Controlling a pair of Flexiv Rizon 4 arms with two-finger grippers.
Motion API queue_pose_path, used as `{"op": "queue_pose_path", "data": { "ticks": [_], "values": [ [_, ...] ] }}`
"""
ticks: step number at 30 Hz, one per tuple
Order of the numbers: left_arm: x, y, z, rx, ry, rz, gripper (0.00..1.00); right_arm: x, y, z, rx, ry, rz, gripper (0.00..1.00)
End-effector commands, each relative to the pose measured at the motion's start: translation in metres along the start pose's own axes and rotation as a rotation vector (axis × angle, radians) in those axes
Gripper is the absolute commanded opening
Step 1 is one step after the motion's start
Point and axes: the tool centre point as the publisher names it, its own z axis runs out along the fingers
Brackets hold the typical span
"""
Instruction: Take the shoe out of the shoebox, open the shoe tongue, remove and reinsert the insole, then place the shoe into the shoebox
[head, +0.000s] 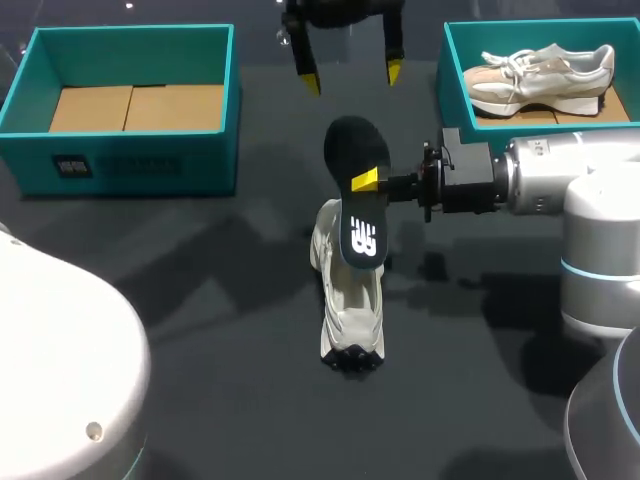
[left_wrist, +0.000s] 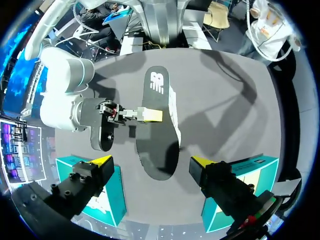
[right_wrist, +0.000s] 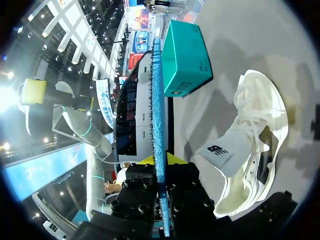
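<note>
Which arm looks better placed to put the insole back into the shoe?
The right: the right gripper pinches the insole over the shoe, while the left gripper hangs open, farther back.

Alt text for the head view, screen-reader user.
The right gripper holds a black insole above a white shoe on the dark table. The left gripper hangs open beyond them, between the left shoebox and the right shoebox, which holds a second shoe.
</note>
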Motion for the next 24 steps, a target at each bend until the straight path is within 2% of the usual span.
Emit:
{"op": "queue_pose_path", "data": {
  "ticks": [1, 6, 21, 24],
  "values": [
    [0.029, -0.007, 0.006, -0.018, -0.232, 0.015, 1.00, 0.000, -0.001, 0.000, -0.002, -0.003, 0.000, 0.00],
    [0.040, -0.012, 0.014, -0.030, -0.341, 0.021, 1.00, 0.000, -0.001, 0.000, -0.002, -0.003, 0.000, 0.00],
    [0.066, -0.021, 0.037, -0.026, -0.767, -0.049, 1.00, 0.000, -0.001, 0.000, -0.002, -0.003, 0.000, 0.00],
    [0.068, -0.021, 0.038, -0.037, -0.777, -0.051, 1.00, 0.000, -0.001, 0.000, -0.002, -0.003, 0.000, 0.00]
  ]
}}
